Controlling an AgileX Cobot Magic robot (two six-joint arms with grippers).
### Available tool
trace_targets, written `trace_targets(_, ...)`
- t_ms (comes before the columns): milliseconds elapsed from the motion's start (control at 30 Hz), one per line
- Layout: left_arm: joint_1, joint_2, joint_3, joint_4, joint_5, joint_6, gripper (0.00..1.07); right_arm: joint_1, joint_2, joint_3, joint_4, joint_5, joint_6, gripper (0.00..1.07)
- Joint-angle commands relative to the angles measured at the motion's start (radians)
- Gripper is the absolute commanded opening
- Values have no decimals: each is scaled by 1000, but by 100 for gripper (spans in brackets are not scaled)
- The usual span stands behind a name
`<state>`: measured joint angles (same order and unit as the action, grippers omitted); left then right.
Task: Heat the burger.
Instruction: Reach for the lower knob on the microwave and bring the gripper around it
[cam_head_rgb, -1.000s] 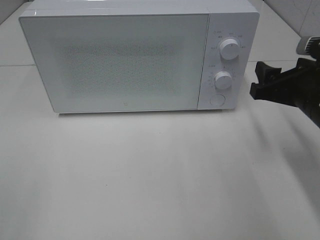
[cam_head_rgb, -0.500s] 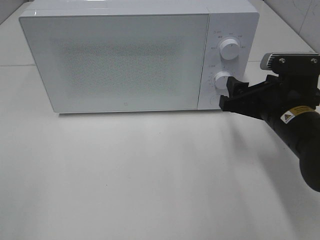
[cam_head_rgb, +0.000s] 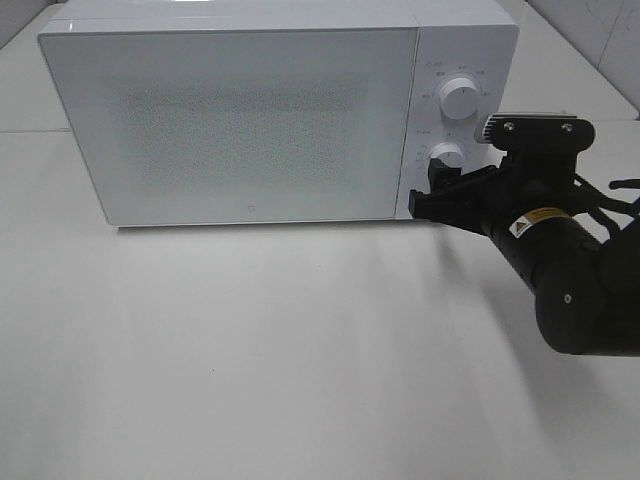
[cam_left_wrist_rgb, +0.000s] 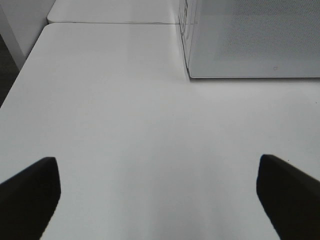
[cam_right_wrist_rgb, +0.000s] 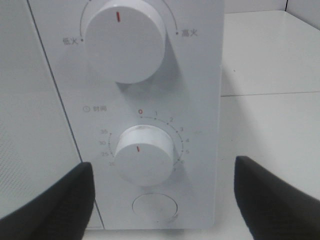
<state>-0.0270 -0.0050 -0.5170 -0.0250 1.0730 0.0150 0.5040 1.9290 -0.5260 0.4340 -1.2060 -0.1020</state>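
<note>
While the microwave door (cam_head_rgb: 240, 120) is sitting shut and the burger is showing nowhere, likely inside, you are holding the right gripper (cam_right_wrist_rgb: 162, 200) wide-jawed before the timer knob (cam_right_wrist_rgb: 145, 156), with the left gripper (cam_left_wrist_rgb: 160, 200) idling wide-jawed over the table (cam_left_wrist_rgb: 125, 115) and the heating seemingly unstarted.

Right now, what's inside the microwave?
The microwave door is shut, and its speckled window shows nothing behind it. No burger is visible in any view, so whether one is inside cannot be told.
</note>
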Motion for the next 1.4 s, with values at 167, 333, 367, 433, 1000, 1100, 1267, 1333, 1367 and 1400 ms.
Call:
trace_targets(167,3,-14,-1,-1,-1,-5,101,5,42,-50,-9,-88,13,76)
trace_targets(333,3,-14,-1,0,-1,-5,101,5,62,-78,-10,-87,14,76)
trace_targets(367,3,-14,-1,0,-1,-5,101,5,63,-84,-10,-86,14,76)
trace_targets(433,3,-14,-1,0,-1,-5,101,5,66,-95,-10,-86,14,76)
trace_targets(1000,3,-14,-1,0,-1,-5,101,2,116,-149,-24,-88,11,76)
trace_targets(1100,3,-14,-1,0,-1,-5,101,2,121,-156,-23,-87,8,76)
trace_targets(1267,3,-14,-1,0,-1,-5,101,2,121,-156,-23,-91,7,76)
trace_targets(1333,3,-14,-1,0,-1,-5,101,2,121,-156,-23,-91,7,76)
trace_targets(1367,3,-14,-1,0,-1,-5,101,2,121,-156,-23,-91,7,76)
trace_targets(1400,3,-14,-1,0,-1,-5,101,2,121,-156,-23,-90,7,76)
